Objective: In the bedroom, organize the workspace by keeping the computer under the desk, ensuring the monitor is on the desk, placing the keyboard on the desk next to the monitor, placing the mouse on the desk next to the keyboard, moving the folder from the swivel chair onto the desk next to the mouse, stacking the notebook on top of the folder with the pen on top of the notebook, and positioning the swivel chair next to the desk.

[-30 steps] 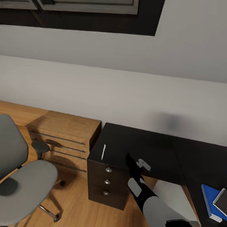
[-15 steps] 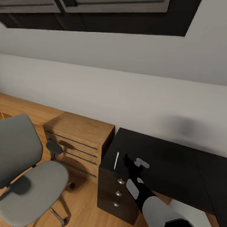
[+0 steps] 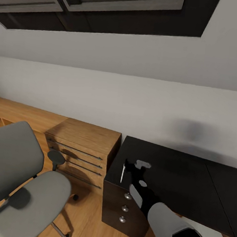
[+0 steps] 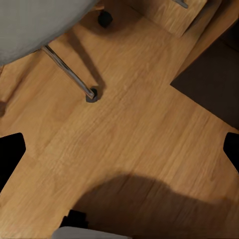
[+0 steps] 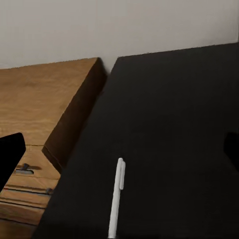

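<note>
my right gripper [image 3: 134, 166] hovers over the near corner of the black desk [image 3: 178, 176], fingers apart and empty. the white pen [image 5: 116, 196] lies just beyond, between my fingertips, its long axis pointing away toward the wall [image 5: 99, 25].

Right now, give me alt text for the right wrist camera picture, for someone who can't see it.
A white pen lies on the black desk, near its edge, between the open right gripper's dark fingertips at the picture's sides. Beyond the desk's edge stands a wooden drawer cabinet against a pale wall.
</note>
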### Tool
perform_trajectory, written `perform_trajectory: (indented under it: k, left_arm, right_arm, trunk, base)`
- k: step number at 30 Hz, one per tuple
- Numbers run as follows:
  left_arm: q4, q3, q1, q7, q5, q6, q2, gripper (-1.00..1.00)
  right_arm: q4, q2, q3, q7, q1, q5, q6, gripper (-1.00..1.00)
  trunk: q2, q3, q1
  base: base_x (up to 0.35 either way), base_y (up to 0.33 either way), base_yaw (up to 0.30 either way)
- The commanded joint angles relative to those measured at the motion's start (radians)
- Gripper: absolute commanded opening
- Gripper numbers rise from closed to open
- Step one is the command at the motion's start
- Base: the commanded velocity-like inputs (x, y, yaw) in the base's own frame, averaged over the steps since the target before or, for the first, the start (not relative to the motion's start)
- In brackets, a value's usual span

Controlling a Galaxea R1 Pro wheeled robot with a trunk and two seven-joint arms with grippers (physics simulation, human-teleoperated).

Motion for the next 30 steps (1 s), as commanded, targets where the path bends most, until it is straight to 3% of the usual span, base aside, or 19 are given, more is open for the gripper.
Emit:
perform_trajectory:
  k: [1, 4, 11, 16, 23, 30]
  left_arm:
    - [-0.004, 0.001, 0.001, 0.005, 0.008, -0.006, 0.000, 1.00]
    - [-0.004, 0.003, 0.001, 0.005, 0.007, -0.067, -0.001, 1.00]
    - [-0.004, 0.002, 0.001, 0.004, 0.005, -0.106, -0.001, 1.00]
    - [-0.004, 0.003, 0.001, 0.004, 0.005, -0.107, -0.001, 1.00]
    - [-0.004, 0.003, 0.001, 0.003, 0.005, -0.108, -0.001, 1.00]
    - [-0.047, 0.025, 0.001, 0.002, 0.010, -0.107, -0.001, 1.00]
  right_arm:
    - [-0.020, 0.000, 0.036, -0.056, -0.001, 0.057, 0.098, 1.00]
    - [-0.085, 0.000, 0.067, -0.112, -0.001, 0.141, 0.302, 1.00]
    - [-0.115, 0.000, 0.077, -0.128, -0.001, 0.148, 0.444, 1.00]
    - [-0.124, 0.000, 0.078, -0.126, -0.001, 0.147, 0.456, 1.00]
    - [-0.124, 0.000, 0.079, -0.126, -0.001, 0.147, 0.456, 1.00]
    - [-0.124, 0.000, 0.109, -0.125, -0.001, 0.149, 0.455, 1.00]
  trunk:
    - [-0.001, -0.001, 0.000]
    - [-0.001, -0.001, 0.000]
    - [-0.001, -0.001, 0.000]
    - [-0.001, -0.001, 0.000]
    - [-0.001, -0.001, 0.000]
    - [-0.001, -0.002, 0.000]
  base:
    - [0.003, 0.000, 0.000]
    - [0.001, 0.000, 0.000]
    - [0.000, 0.000, 0.000]
    - [0.000, 0.000, 0.011]
    - [0.000, 0.000, 0.222]
    - [0.000, 0.000, 0.159]
